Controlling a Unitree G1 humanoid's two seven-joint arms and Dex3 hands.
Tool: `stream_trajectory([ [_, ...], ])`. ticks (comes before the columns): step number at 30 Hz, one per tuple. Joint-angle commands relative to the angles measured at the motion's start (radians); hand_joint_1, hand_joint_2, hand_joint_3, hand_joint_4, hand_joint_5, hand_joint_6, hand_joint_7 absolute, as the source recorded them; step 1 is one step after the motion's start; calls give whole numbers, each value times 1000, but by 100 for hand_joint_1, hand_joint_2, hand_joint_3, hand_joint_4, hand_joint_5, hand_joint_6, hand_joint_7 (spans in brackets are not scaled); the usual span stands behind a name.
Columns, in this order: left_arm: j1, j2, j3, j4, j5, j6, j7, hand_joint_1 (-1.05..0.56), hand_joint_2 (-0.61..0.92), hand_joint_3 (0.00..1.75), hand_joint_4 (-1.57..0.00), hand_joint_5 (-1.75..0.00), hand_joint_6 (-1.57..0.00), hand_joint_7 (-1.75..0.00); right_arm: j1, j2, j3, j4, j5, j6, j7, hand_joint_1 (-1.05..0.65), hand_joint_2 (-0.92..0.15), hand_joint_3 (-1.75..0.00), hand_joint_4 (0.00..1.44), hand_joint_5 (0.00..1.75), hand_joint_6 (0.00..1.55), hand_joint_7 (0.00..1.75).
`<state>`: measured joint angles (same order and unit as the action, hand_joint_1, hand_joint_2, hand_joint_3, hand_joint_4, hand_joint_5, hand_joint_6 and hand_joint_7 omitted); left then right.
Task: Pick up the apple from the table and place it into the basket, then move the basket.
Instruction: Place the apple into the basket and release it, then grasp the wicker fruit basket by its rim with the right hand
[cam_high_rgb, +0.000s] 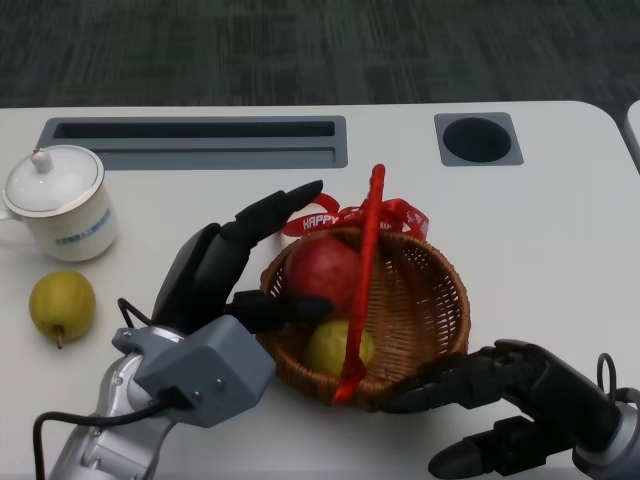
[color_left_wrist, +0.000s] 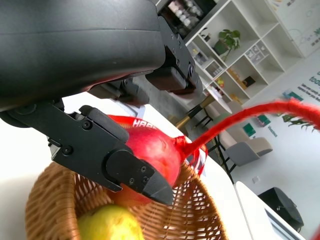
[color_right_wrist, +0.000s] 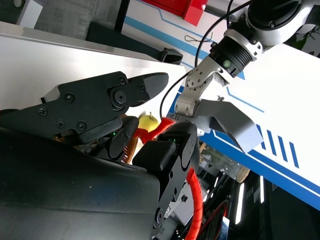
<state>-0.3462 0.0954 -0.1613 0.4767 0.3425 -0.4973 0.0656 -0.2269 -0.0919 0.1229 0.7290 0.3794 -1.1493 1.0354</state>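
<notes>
We judge step 1 nearly done: the red apple (cam_high_rgb: 325, 270) sits inside the wicker basket (cam_high_rgb: 425, 300) beside a yellow-green fruit (cam_high_rgb: 338, 347), and moving the basket remains. Our left hand (cam_high_rgb: 235, 265) has its fingers spread around the apple, thumb at the rim; we cannot tell whether it grips. Our right hand (cam_high_rgb: 500, 400) touches the basket's near rim, fingers apart, holding nothing.

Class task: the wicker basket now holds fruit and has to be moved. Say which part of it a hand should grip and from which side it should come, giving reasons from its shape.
Probably the red handle, taken near its top from above. It arches upright over the wicker basket, clear of the apple and the yellow fruit, so fingers can wrap it. The rim is wide and the left hand crowds its near-left side.
</notes>
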Motion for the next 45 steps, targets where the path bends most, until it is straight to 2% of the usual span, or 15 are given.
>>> stream_trajectory([
  [1, -18, 31, -10, -29, 8, 13, -25, -87, 84, 1, -9, 0, -24, 0, -5, -12, -10, -4, 12, -3, -8, -28, -90, 0, 87, 0, 82, 0],
  [4, -20, 40, -13, -45, 10, 16, -26, -92, 85, 1, -9, -1, -24, -1, -7, -15, -13, -9, 9, 2, -12, -28, -90, 0, 87, 0, 82, 0],
  [9, -15, 43, -15, -75, 10, 29, -26, -90, 85, 0, -13, -2, -29, -2, -13, -23, -16, -23, 15, 3, -14, -28, -90, 0, 88, 0, 82, 0],
  [17, 38, 44, 5, -177, -28, 43, -36, -74, 82, 0, -22, -2, -39, -2, -49, -37, -35, -54, 44, -34, -20, -29, -89, 0, 90, 1, 84, 1],
  [23, 150, 77, 44, -329, -75, 64, -69, -57, 82, 0, -32, -3, -45, -2, -150, -110, -41, -49, 77, -118, 21, -37, -88, 0, 94, 2, 85, 1],
  [26, 210, 99, 67, -394, -115, 66, -98, -52, 82, 0, -35, -2, -46, -1, -185, -154, -29, -64, 114, -131, 57, -41, -88, 0, 95, 1, 84, 0],
  [30, 267, 123, 99, -436, -150, 43, -115, -49, 82, 0, -38, -2, -48, -1, -233, -183, -15, -44, 133, -164, 97, -47, -86, 0, 92, 0, 83, 0],
  [34, 327, 136, 126, -515, -146, 86, -118, -53, 82, 0, -41, -2, -50, -1, -308, -200, 3, 70, 67, -235, 122, -57, -85, 0, 89, 0, 80, 0],
  [38, 375, 149, 158, -580, -169, 96, -132, -53, 80, 0, -43, -2, -52, -1, -404, -224, 14, 228, -95, -334, 106, -64, -83, 0, 80, 0, 73, 0],
  [41, 393, 168, 187, -579, -199, 54, -145, -52, 80, 0, -45, -2, -54, -1, -473, -219, 6, 328, -235, -387, 58, -64, -80, 0, 78, 0, 72, 1],
  [45, 410, 195, 223, -574, -207, 8, -151, -52, 81, 0, -47, -2, -56, -1, -539, -200, -15, 403, -435, -407, -49, -65, -82, -1, 78, 0, 74, 1],
])
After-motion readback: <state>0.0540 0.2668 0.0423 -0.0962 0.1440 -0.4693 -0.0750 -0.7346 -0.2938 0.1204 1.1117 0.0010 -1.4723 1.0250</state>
